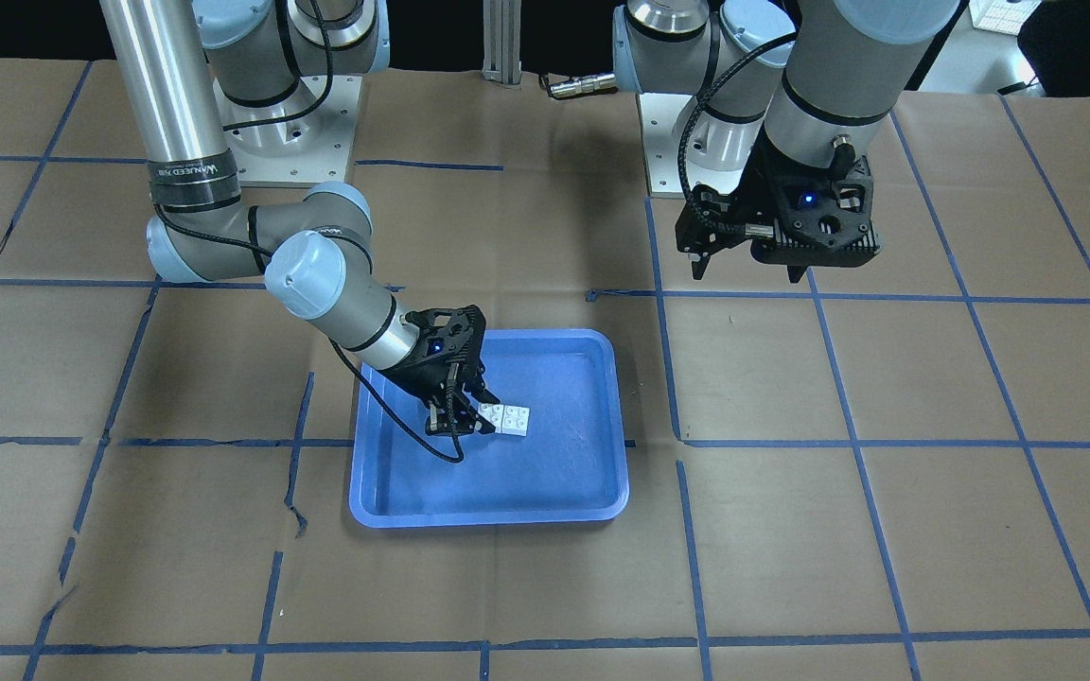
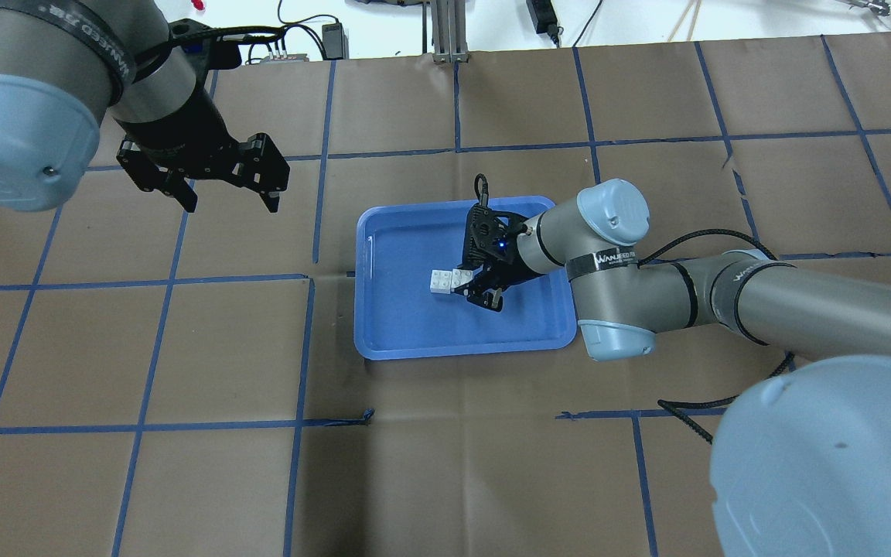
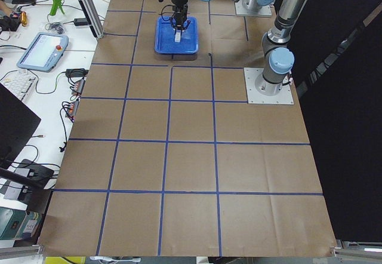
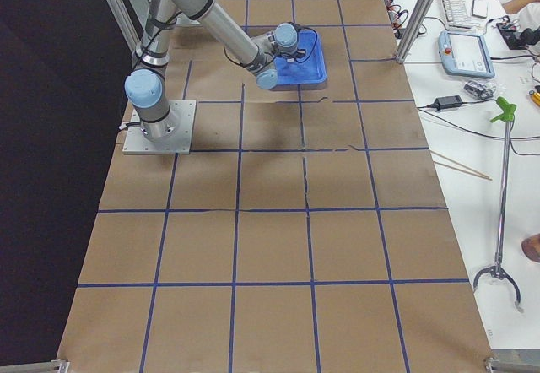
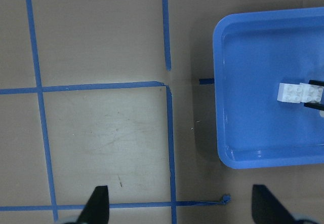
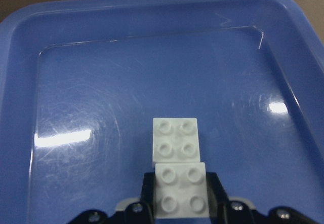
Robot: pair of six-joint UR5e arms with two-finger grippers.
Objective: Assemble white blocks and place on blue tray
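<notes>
While tight on white blocks (image 1: 505,419) in blue tray (image 1: 564,478), right end effector (image 1: 476,416); left end effector (image 2: 232,203) spread.

A paper-covered work table with cluttered benches along one side

Brown paper (image 3: 191,168) marked with a blue tape grid (image 3: 179,192) covers the table. A white bench (image 4: 472,137) running beside it carries a teach pendant (image 4: 462,55), a keyboard (image 4: 451,2), cables and a green-handled grabber (image 4: 501,196). The opposite side (image 3: 352,97) is dark. The lighting is even and bright.
</notes>
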